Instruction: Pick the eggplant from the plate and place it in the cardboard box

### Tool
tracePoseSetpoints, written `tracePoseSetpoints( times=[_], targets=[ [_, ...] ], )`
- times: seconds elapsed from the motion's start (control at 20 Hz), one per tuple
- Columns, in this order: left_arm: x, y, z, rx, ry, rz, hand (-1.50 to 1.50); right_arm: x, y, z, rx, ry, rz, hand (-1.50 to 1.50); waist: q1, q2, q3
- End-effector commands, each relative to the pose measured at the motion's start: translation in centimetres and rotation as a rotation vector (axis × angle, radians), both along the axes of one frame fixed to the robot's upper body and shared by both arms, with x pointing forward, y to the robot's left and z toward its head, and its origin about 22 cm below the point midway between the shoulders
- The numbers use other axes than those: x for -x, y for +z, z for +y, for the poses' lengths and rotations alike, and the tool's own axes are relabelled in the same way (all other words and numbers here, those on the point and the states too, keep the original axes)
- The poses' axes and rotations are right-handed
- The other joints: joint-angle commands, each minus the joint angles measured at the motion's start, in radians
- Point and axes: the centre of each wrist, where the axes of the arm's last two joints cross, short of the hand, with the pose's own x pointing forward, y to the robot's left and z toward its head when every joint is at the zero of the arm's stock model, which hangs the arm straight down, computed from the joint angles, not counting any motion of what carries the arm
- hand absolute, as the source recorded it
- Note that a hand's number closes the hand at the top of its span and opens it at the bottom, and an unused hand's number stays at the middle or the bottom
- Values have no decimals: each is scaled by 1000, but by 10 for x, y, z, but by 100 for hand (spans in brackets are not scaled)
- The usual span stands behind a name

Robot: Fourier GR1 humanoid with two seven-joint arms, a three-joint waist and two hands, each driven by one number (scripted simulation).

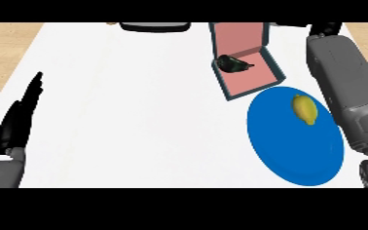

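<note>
Head view: the eggplant (233, 64) lies inside the box (248, 80) near the table's (137, 102) far right. A lemon (304, 109) sits on the blue plate (287, 146) just nearer. Left hand (22, 114) rests at the left edge, fingers straight. Right hand (325, 29): fingers' state unclear.
</note>
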Motion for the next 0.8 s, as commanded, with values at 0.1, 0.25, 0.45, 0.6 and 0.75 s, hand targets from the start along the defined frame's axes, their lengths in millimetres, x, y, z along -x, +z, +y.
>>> tracePoseSetpoints(
  times=[0.1,0.25,0.45,0.6,0.75],
  targets=[
    [8,-3,8,13,43,7,0,16,13,-62,-46,-47,-25,-150,-31,-14,-1],
    [8,-8,1,6,53,18,0,39,-22,-83,-47,-74,-2,-150,-45,-17,-2],
    [18,-8,-3,-21,65,21,0,67,-9,-124,-19,-63,13,-150,-56,-23,-2],
    [1,3,12,-4,74,5,0,103,-26,-161,-7,-63,32,-150,-62,-19,-2],
    [16,8,24,-2,56,11,0,136,-29,-173,7,-6,53,-150,-59,-21,-2]
  ],
)
